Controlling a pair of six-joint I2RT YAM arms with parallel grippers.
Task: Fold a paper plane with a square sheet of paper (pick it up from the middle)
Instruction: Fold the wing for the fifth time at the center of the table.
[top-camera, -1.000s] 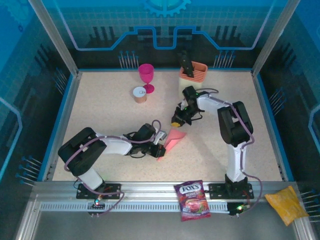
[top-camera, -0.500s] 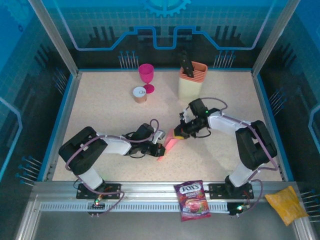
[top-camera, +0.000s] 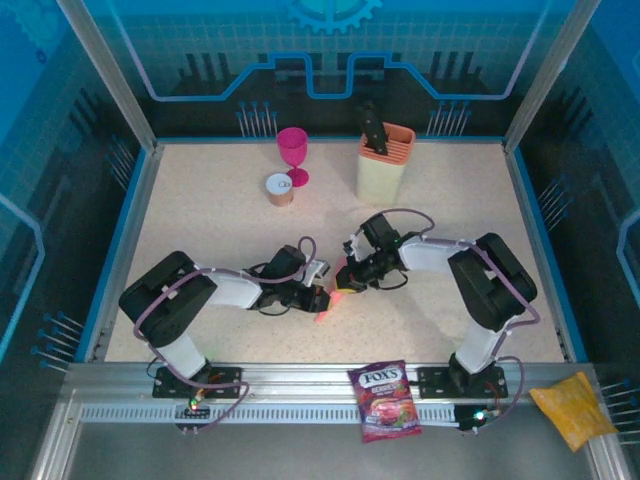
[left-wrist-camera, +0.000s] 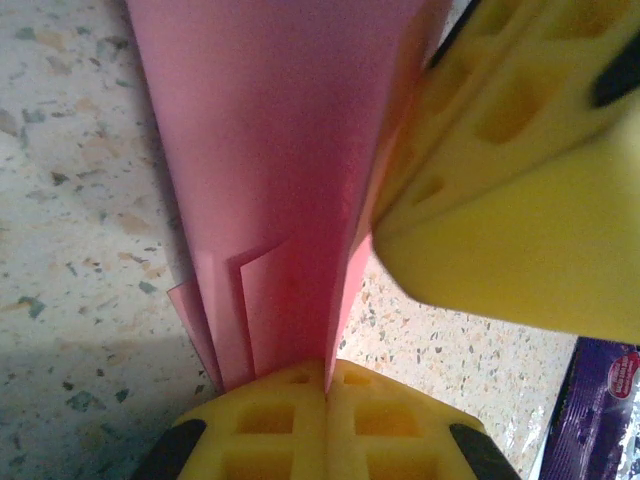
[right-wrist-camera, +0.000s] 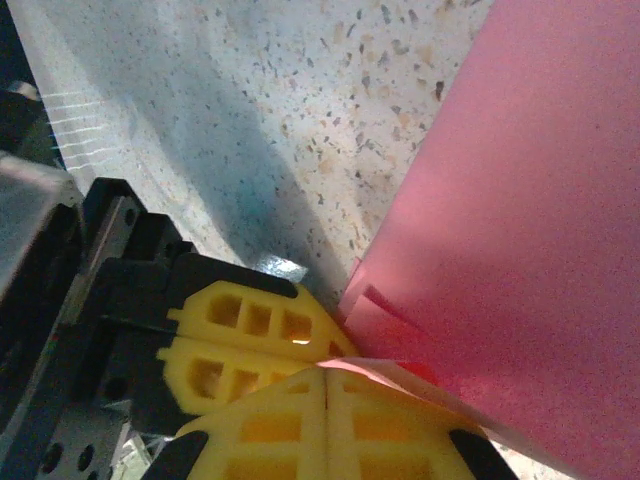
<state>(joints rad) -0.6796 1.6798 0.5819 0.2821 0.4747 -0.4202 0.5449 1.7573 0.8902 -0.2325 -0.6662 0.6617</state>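
The salmon-pink paper plane (top-camera: 324, 314) is a folded, layered dart lying mid-table between my two grippers. My left gripper (top-camera: 320, 298) is shut on its narrow end. In the left wrist view a paper layer (left-wrist-camera: 280, 180) runs into the seam between the yellow fingertips (left-wrist-camera: 270, 420). My right gripper (top-camera: 343, 280) is shut, and its yellow fingers (left-wrist-camera: 520, 170) press against the paper's right side. In the right wrist view the paper (right-wrist-camera: 520, 200) lies over the tip of the shut right gripper (right-wrist-camera: 328, 395), close to the left gripper's fingers (right-wrist-camera: 250, 340).
A magenta goblet (top-camera: 293, 152) and a small can (top-camera: 279, 189) stand at the back. A peach holder (top-camera: 385, 165) stands behind the right arm. A purple candy bag (top-camera: 384, 400) and a yellow bag (top-camera: 572, 408) lie on the front rail.
The right arm swung from the back of the table forward and left until its gripper reached the paper. The left arm stayed put, holding the paper, which now shows less.
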